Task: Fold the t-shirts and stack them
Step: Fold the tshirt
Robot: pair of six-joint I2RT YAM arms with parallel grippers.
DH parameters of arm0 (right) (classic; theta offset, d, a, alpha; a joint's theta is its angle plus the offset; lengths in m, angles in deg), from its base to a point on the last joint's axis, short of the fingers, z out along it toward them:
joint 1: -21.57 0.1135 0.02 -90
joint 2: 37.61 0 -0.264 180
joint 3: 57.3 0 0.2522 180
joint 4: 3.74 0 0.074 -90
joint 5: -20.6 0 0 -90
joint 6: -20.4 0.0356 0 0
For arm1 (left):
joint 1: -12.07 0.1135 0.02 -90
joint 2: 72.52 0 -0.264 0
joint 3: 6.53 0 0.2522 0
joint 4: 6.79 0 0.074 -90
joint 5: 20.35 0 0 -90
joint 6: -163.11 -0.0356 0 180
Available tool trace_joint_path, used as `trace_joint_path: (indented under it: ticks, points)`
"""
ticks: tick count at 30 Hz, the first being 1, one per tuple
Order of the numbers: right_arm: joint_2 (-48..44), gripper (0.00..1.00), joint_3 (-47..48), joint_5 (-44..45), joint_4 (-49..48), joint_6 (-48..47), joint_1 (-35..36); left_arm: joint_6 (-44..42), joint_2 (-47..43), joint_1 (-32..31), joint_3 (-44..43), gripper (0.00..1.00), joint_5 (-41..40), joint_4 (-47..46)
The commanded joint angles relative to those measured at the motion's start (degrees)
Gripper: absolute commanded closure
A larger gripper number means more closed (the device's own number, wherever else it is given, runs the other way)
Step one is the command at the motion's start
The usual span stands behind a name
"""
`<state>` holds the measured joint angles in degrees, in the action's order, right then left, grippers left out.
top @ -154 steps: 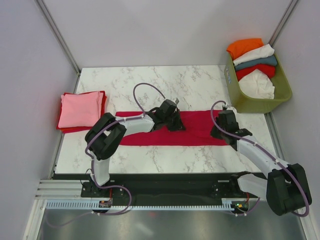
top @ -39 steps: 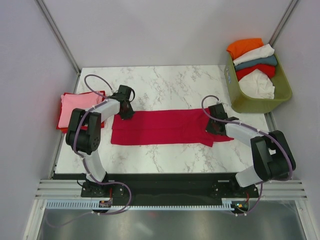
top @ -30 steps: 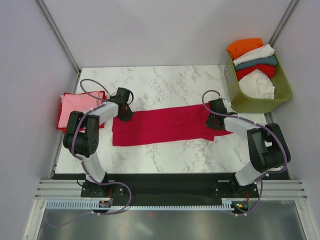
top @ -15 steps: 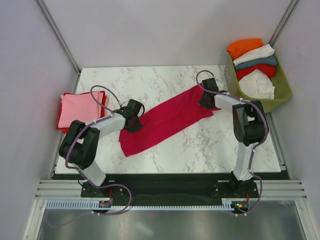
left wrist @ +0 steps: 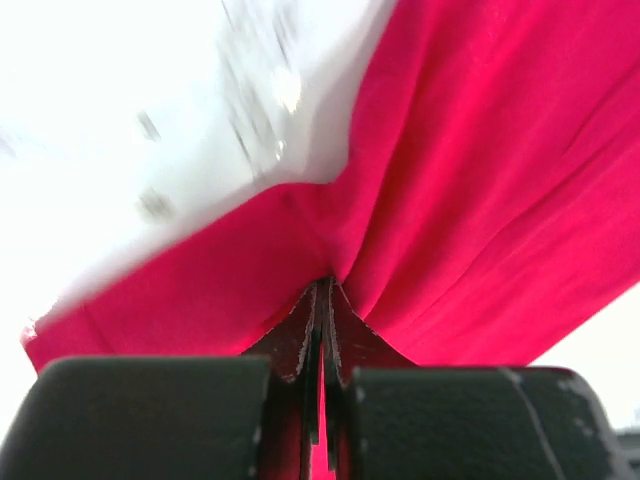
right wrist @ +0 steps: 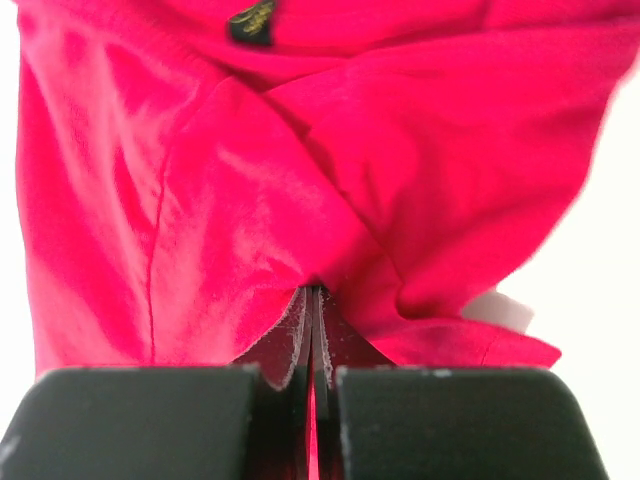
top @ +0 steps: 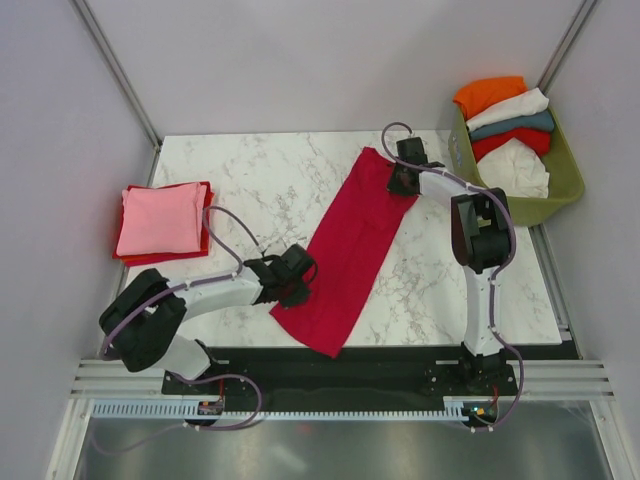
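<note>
- The left gripper (left wrist: 322,292) has its two fingers pressed together on a pinch of the crimson t-shirt (left wrist: 470,150). The cloth puckers into fine creases right at the tips.
- The right gripper (right wrist: 312,295) is clamped just as tightly on a fold of the same shirt, where several layers overlap.
- At the top of the right wrist view, a small dark neck tag (right wrist: 250,22) carries a gold mark that is too small to read.
- The shirt is soft, matte knit folded into a long narrow band.
- In the overhead view it runs diagonally from lower centre to upper right. The left gripper (top: 297,281) is at its lower left edge and the right gripper (top: 400,178) at its upper end.
- The shirt's lower tip reaches the near edge of the table (top: 250,165), a white marble-patterned top with grey veins.
- At the left of the frame, a pink t-shirt (top: 158,217) lies folded square on a red folded shirt (top: 207,222).
- In the upper right, an olive-green plastic basket (top: 505,210) holds an orange shirt (top: 488,93), a white shirt (top: 510,108), a teal shirt (top: 515,124), more red cloth and more white cloth.
</note>
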<state>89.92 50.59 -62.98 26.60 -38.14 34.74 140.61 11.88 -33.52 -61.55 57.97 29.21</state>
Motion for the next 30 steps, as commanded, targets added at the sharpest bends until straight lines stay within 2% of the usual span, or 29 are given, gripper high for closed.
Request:
trace_joint_path:
  ticks: [1,2,8,11,16,19,23,28,30]
  points:
    - [6.0,1.0,1.7,-5.5,5.2,-2.5,0.5,11.5,-0.4,-6.0,2.9,0.98,0.2,4.9]
    - [6.9,1.0,3.0,-6.3,5.2,-2.6,0.6,12.3,-0.9,-9.1,2.8,0.98,-1.5,4.9]
    - [10.9,1.0,9.1,-9.0,6.3,-3.2,1.6,16.0,-2.9,-18.4,3.1,0.98,-5.1,5.1]
    - [12.7,1.0,11.8,-9.9,6.8,-3.3,1.8,15.1,-5.3,-20.6,2.7,0.98,-7.2,5.1]
    - [15.6,1.0,17.2,-11.3,7.8,-3.6,2.5,8.7,-9.4,-20.7,0.2,0.96,-7.6,5.7]
    - [17.9,1.0,20.9,-11.1,8.9,-3.2,2.8,5.3,-12.8,-18.9,-0.7,0.9,-6.2,5.8]
    - [20.4,1.0,24.3,-9.4,9.3,-2.5,2.8,-2.1,-15.4,-9.9,-2.0,0.89,-0.4,5.3]
    - [24.8,0.96,32.4,-8.7,9.7,-2.2,2.8,-10.1,-12.5,1.5,-4.9,0.91,4.3,4.1]
    - [25.8,0.93,34.8,-9.8,9.7,-2.3,2.7,-12.9,-10.8,3.1,-6.8,0.92,4.0,4.1]
